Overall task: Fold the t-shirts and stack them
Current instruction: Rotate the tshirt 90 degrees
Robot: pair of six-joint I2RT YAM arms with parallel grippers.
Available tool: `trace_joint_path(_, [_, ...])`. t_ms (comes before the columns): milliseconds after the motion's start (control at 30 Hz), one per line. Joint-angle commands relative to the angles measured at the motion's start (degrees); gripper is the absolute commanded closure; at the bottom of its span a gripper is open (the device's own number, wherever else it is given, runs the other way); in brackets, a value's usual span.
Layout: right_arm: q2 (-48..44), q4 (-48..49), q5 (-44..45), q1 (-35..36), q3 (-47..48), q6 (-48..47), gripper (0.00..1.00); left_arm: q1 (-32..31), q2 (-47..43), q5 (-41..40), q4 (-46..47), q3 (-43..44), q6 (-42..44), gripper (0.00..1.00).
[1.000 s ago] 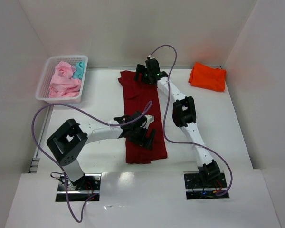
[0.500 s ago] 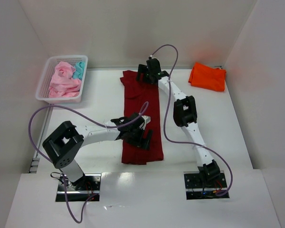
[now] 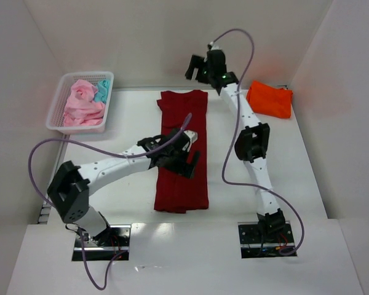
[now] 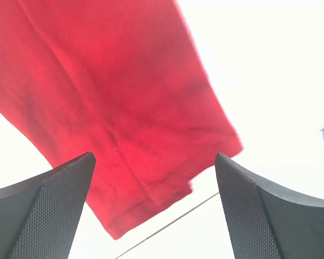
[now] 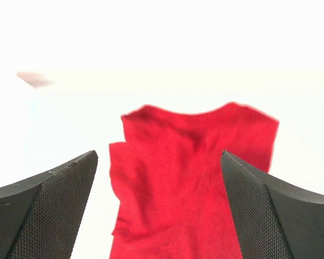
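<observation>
No text, label, brand, number or sign is legible anywhere in these views, whether on the cloth shirts, the basket, the arms or the counter.

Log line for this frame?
left gripper open over dark red shirt | right gripper open above far end | orange shirt aside | pink shirts in basket

Dark red t-shirt (image 3: 183,114), plain; orange t-shirt (image 3: 269,100), bright and plain; pink t-shirts (image 3: 81,103), pale; teal t-shirt (image 3: 102,93), plain; basket (image 3: 56,123), white lattice mesh; surface (image 3: 123,132), white; left arm (image 3: 111,165) and right arm (image 3: 240,106), white with black joints.
</observation>
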Motion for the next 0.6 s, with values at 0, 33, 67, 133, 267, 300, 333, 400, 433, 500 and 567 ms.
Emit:
trace_joint_path(0, [-14.95, 3.03, -0.85, -3.64, 5.03, -0.88, 0.0, 0.15, -8.07, -2.36, -1.2, 6.14, 2.39, 0.01])
trace_joint_path(33, [-16.02, 2.42, 0.55, -4.17, 4.5, -2.53, 0.0, 0.15, -9.23, -2.36, 0.2, 6.85, 2.39, 0.01])
trace_joint_path(67, [-16.99, 2.42, 2.57, -4.78, 2.32, -3.33, 0.0, 0.15, -10.46, -3.58, 1.08, 7.38, 2.91, 0.01])
trace_joint_path(133, [-19.98, 1.1, 7.22, -7.24, -1.11, -4.04, 0.0, 0.85, -14.15, -5.96, 5.02, 7.91, 3.61, 0.01])
trace_joint_path(267, [-27.09, 6.53, 3.56, -15.14, -23.89, -1.77, 0.0, 2.17, -19.95, -15.53, 15.13, 3.01, 8.08, 0.01])
trace_joint_path(300, [-28.58, 8.46, 3.03, -16.81, -28.42, -0.89, 0.0, 2.17, -20.48, -18.85, 16.54, 2.99, 11.14, 0.01])
trace_joint_path(333, [-31.12, 12.22, 2.25, -20.4, -32.47, -0.09, 0.0, 2.17, -20.49, -20.71, 17.34, 2.99, 12.31, 0.01])
trace_joint_path(400, [-32.72, 15.06, 0.31, -23.67, -41.97, 2.02, 0.0, 2.17, -18.57, -23.8, 17.35, 4.3, 13.8, 0.01])
trace_joint_path(433, [-33.25, 17.42, 0.3, -26.29, -44.26, 2.02, 0.0, 2.69, -17.86, -24.51, 15.78, 5.79, 15.73, 0.01])
trace_joint_path(500, [-33.26, 18.76, -0.66, -27.9, -48.67, 2.64, 0.0, 2.7, -16.72, -26.78, 14.63, 6.5, 15.74, 0.01])
trace_joint_path(567, [-31.26, 18.07, -0.66, -28.43, -49.21, 2.03, 0.0, 3.22, -16.71, -26.8, 16.02, 5.37, 15.04, 0.01])
